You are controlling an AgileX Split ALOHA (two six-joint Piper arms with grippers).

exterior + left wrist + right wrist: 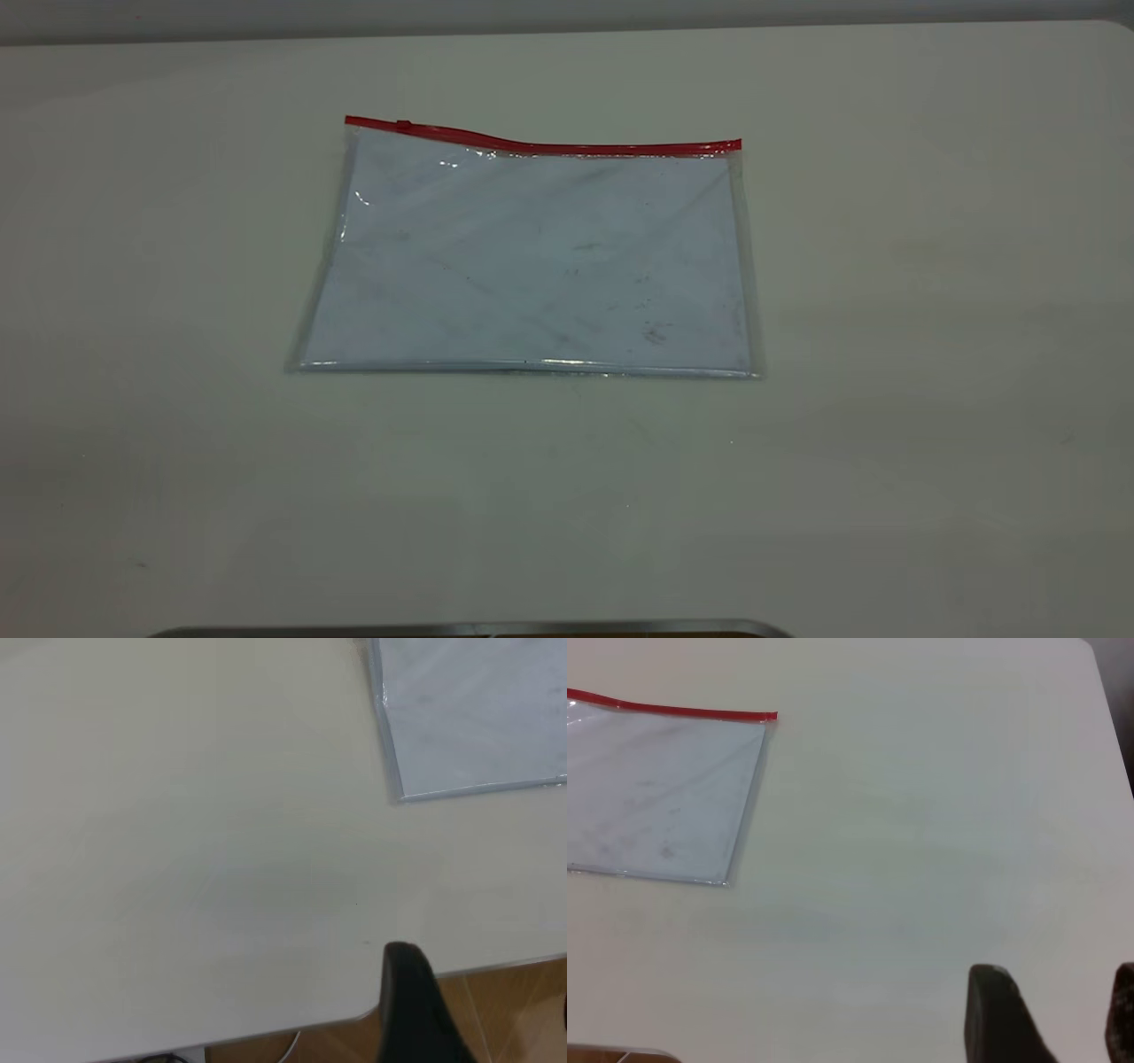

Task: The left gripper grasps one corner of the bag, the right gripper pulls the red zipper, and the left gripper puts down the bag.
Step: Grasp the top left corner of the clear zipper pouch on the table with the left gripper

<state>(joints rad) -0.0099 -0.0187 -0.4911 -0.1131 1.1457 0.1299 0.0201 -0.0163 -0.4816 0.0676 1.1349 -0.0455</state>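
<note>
The bag (532, 257) lies flat on the white table, a clear pouch with a smudged white sheet inside. The red zipper (549, 146) runs along its far edge, with the slider tab (403, 125) near the left end. The corner of the bag (348, 120) is the far left one, with nothing touching it. Neither gripper shows in the exterior view. The left gripper (483, 979) is open and empty over the table's near edge, away from the bag (469, 718). The right gripper (1050, 970) is open and empty over bare table, well to the side of the bag (656, 797).
The table's rounded corner (368, 1014) and the wooden floor (505, 1010) lie under the left gripper. The grey rim of a cutout in the table runs along the near edge in the exterior view. The zipper's right end (771, 716) shows in the right wrist view.
</note>
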